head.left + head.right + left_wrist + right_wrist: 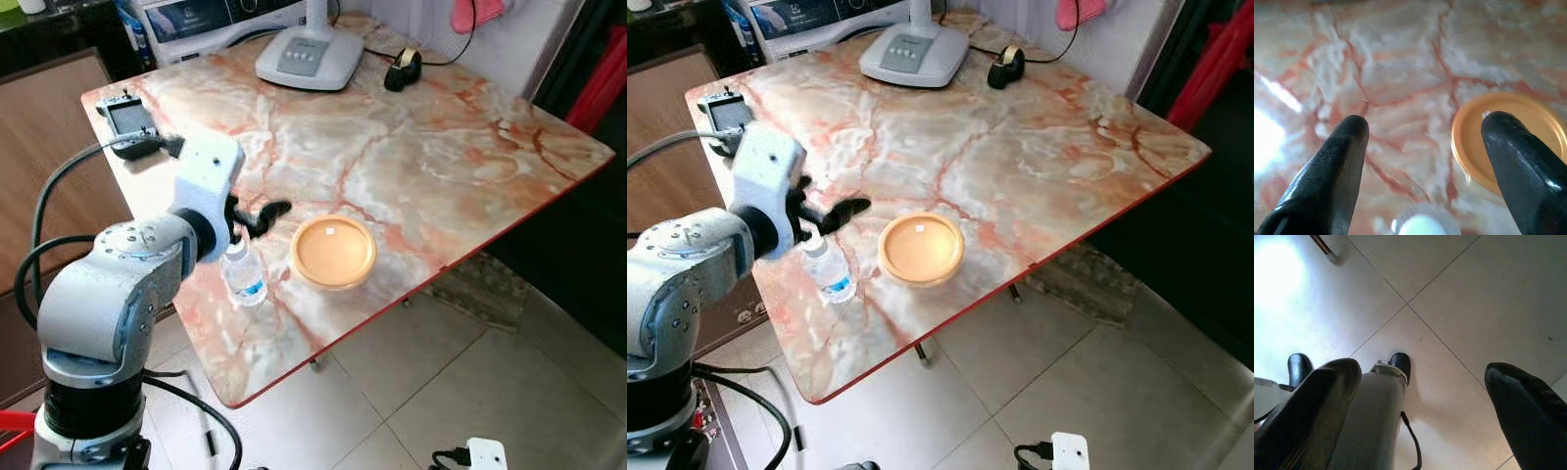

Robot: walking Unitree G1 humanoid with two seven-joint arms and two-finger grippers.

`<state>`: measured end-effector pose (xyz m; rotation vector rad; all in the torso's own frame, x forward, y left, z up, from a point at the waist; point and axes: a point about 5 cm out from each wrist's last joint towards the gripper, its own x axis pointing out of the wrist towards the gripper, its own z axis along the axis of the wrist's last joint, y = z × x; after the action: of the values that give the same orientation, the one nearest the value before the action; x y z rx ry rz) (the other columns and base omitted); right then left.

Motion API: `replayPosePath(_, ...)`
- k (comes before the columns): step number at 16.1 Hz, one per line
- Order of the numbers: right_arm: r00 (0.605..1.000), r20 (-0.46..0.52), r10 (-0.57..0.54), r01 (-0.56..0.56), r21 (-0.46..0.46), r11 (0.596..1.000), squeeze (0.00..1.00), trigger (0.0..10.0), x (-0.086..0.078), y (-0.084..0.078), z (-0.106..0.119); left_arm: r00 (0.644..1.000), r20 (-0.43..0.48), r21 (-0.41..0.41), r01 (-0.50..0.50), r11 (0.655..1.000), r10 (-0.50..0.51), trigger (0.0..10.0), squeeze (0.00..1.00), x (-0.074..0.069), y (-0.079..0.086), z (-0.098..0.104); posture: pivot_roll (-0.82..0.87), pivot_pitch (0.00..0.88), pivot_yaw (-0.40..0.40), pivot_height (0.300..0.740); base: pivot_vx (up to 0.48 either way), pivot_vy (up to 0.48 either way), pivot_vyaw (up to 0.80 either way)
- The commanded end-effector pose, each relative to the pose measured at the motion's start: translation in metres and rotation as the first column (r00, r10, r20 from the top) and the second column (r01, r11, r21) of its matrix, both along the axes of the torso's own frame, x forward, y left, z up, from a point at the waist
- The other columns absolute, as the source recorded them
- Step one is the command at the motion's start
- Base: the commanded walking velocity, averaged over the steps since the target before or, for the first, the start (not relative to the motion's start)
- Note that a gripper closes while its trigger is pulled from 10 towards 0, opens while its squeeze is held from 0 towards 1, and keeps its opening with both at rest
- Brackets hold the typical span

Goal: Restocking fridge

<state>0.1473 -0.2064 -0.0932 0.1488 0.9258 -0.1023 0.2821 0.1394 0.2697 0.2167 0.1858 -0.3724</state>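
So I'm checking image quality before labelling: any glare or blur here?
Left wrist view: white glare on the marble table, and the bottle cap is blurred. Right wrist view: bright patch on the floor tiles. Both eye views are sharp and evenly lit.

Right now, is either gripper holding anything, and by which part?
Nothing is held. The left gripper is open above the bottle; the right gripper hangs open over the floor.

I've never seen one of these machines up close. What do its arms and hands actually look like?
The left arm is silver-grey metal with rounded, drum-like joints held by small screws, and thick black cables looping beside it. Its wrist ends in a white boxy block. The left hand is two long, glossy black fingers with rounded tips. The right hand has the same black fingers.
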Motion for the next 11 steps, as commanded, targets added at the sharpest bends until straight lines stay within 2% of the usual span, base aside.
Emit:
replayPosePath(1, 0.999, -0.034, -0.004, 0.004, 0.000, 1.000, 0.00, 10.0, -0.009, 0.000, -0.004, 0.998, -0.054, 0.009, 0.011, 1.000, -0.010, 10.0, 0.00, -0.005, -0.001, -0.006, 0.26, 0.175, -0.018, 0.740, 0.000, 0.000, 0.00)
replayPosePath(4, 0.999, -0.035, -0.007, 0.006, -0.002, 1.000, 0.00, 10.0, -0.009, -0.001, -0.003, 0.993, -0.105, 0.080, -0.053, 0.995, 0.061, 10.0, 0.00, -0.005, 0.005, -0.015, 0.25, 0.176, -0.023, 0.740, 0.000, 0.000, 0.00)
replayPosePath(10, 0.999, -0.036, -0.005, 0.005, -0.004, 1.000, 0.00, 10.0, -0.009, -0.002, -0.003, 0.984, -0.156, 0.066, -0.076, 0.995, 0.086, 10.0, 0.00, -0.006, 0.005, -0.022, 0.25, 0.176, -0.030, 0.740, 0.000, 0.000, 0.00)
replayPosePath(11, 0.999, -0.036, -0.004, 0.004, -0.005, 1.000, 0.00, 10.0, -0.009, -0.003, -0.003, 0.982, -0.163, 0.073, -0.085, 0.994, 0.096, 9.2, 0.00, -0.006, 0.006, -0.025, 0.25, 0.177, -0.031, 0.740, 0.000, 0.000, 0.00)
